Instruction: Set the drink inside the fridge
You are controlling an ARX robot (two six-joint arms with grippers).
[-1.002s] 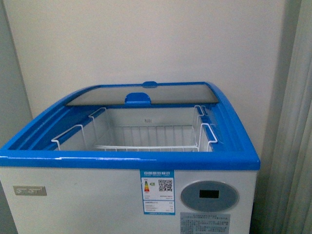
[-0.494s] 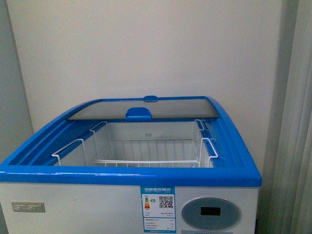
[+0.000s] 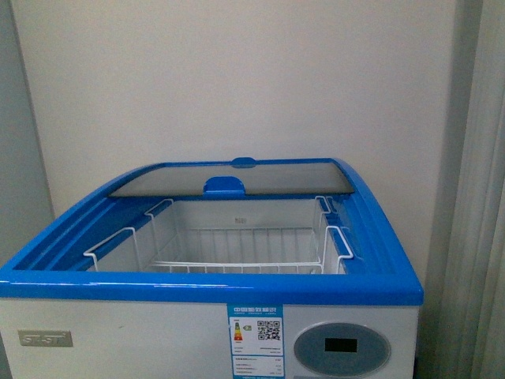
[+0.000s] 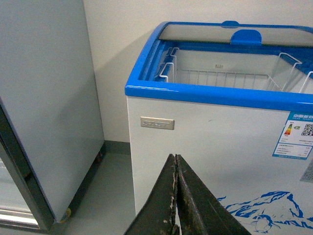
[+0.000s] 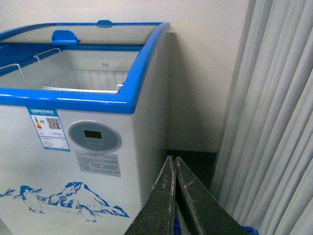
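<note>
The fridge [image 3: 142, 328], a white chest cooler with a blue top rim, fills the front view. Its glass lid [image 3: 229, 175] is slid to the back, so the top stands open over a white wire basket [image 3: 237, 249] with nothing in it. The oval grey display [image 3: 341, 346] is on the front. No drink shows in any view. My left gripper [image 4: 175, 159] is shut and empty, low in front of the fridge's left front corner [image 4: 142, 147]. My right gripper [image 5: 173, 160] is shut and empty, low by the fridge's right front corner [image 5: 146, 147].
A taller grey-white cabinet on castors [image 4: 44, 107] stands left of the fridge, with a floor gap [image 4: 105, 186] between them. Grey curtains [image 5: 269, 122] hang close on the right. A plain wall [image 3: 237, 79] is behind.
The fridge sits lower in the front view than earlier, so the camera has risen or tilted up. The last half second shows almost no shift.
</note>
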